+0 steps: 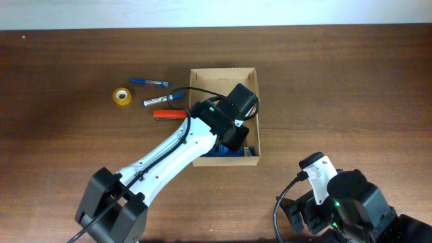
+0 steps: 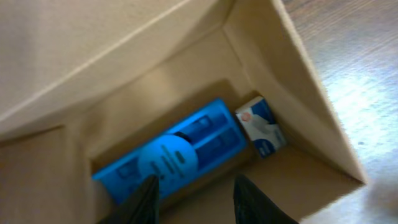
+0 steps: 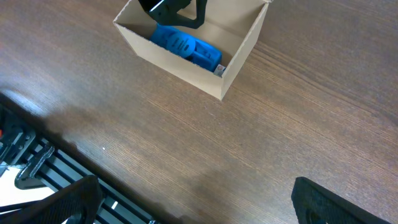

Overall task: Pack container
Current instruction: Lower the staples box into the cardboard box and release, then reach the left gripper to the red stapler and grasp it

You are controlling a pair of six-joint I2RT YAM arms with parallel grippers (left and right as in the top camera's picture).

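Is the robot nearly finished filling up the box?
Partway. Done: a blue pack and a small white-and-blue packet lie inside the container. In hand: nothing; the left gripper hovers open over the blue pack. Left: the yellow tape roll, blue pen, blue-capped marker and orange tool lie on the table outside the container.
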